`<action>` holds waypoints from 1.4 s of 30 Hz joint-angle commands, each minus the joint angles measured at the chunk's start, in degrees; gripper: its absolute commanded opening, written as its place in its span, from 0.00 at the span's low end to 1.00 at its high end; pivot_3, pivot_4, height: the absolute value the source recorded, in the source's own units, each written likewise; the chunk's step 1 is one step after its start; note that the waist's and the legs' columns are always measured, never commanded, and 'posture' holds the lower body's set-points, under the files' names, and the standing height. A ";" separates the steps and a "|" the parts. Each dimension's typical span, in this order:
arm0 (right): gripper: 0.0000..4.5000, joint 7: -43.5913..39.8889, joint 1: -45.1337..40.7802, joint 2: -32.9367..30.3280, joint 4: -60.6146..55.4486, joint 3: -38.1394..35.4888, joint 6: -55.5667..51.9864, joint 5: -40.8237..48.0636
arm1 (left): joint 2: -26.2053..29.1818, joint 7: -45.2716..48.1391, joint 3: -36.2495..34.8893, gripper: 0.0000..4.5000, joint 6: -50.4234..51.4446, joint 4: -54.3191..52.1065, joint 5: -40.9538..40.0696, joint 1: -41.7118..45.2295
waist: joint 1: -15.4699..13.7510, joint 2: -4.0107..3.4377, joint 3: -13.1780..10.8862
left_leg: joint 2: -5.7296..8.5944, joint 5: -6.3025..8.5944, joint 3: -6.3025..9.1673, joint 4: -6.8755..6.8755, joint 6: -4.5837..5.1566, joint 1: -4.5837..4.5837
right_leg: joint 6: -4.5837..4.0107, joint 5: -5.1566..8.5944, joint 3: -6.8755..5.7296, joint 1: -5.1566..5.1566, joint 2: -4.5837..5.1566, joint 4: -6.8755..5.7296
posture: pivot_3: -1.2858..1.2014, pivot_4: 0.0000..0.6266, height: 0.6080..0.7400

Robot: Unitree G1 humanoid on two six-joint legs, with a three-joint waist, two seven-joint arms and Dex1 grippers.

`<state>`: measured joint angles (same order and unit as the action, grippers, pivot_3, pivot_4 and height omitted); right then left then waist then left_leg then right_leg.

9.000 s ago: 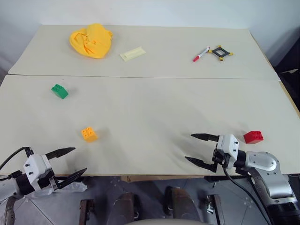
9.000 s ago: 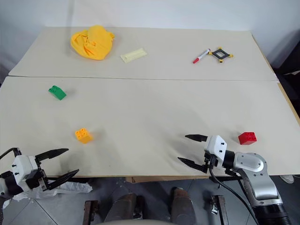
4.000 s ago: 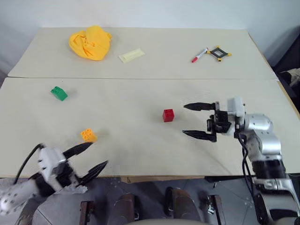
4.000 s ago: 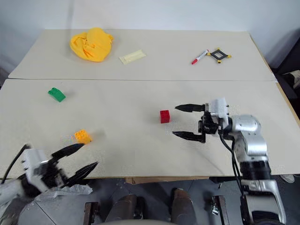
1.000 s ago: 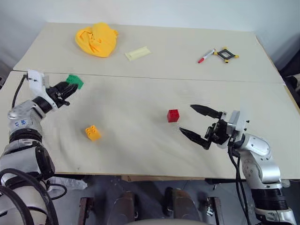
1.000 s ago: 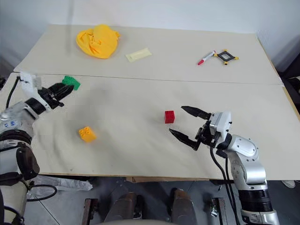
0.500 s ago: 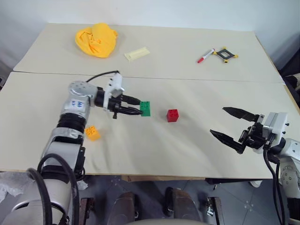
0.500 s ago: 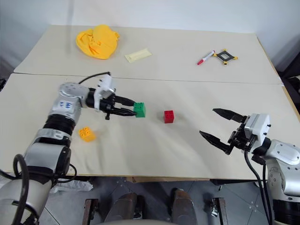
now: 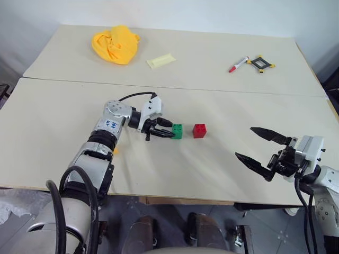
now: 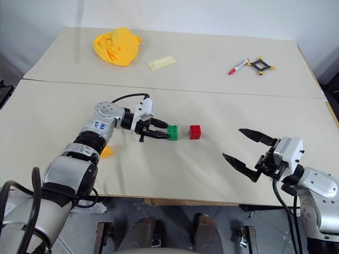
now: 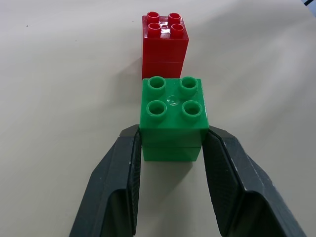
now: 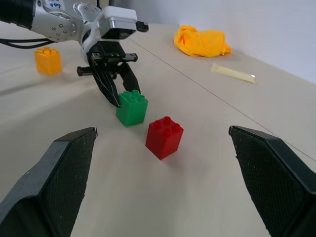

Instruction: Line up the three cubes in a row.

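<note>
Beige table [image 9: 222,174] | left gripper [image 11: 172,148] clamped on green studded plastic cube [image 11: 173,116], just beside red studded cube [image 9: 199,130], small gap | orange-yellow studded cube [image 12: 48,60] apart, behind left arm | right gripper [image 9: 265,154] spread wide, empty, near table's front edge

My table [image 9: 63,153] bears a green cube [image 9: 177,131], a red cube [image 9: 199,130] just at its three o'clock, an orange-yellow cube [image 12: 48,60], a yellow cloth [image 9: 116,44], a marker [image 9: 239,64].
</note>
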<state>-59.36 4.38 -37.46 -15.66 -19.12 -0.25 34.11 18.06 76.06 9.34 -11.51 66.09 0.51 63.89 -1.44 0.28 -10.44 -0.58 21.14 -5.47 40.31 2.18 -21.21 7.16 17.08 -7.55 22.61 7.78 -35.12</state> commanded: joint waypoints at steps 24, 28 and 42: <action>1.00 -7.69 -18.04 7.79 3.92 15.74 -2.65 2.82 | 25.41 -8.30 -42.43 0.99 19.76 -54.15 -26.29 -55.50 | 3.09 -0.10 0.01 | -0.23 0.02 0.17 -0.07 0.00 0.08 | -0.04 0.02 0.08 0.07 0.18 -0.20 | 0.52 0.24 1.00; 1.00 -11.35 -19.22 8.44 3.59 18.70 -2.78 2.53 | 21.46 -14.46 -49.11 0.99 21.09 -59.61 -28.76 -68.23 | 1.77 -0.09 0.00 | -0.07 0.04 0.36 -0.02 0.03 0.10 | -0.06 0.03 0.11 -0.07 0.46 -0.26 | 0.52 0.24 1.00; 1.00 -14.57 -20.43 8.44 4.68 21.86 -0.81 -0.51 | 16.60 -20.08 -44.53 0.99 22.47 -71.80 -30.94 -79.30 | 1.46 -0.06 0.04 | 0.04 0.07 0.34 -0.01 0.06 0.12 | -0.07 0.03 0.14 -0.13 0.74 -0.17 | 0.52 0.24 1.00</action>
<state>-73.99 -16.48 -28.48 -10.70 4.32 -2.15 33.16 33.85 56.60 -35.67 11.71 -4.45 -30.60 -16.09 0.01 0.22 -10.40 -0.54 21.21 -5.16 40.31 2.25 -21.08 7.09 17.12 -7.45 22.49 8.48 -35.30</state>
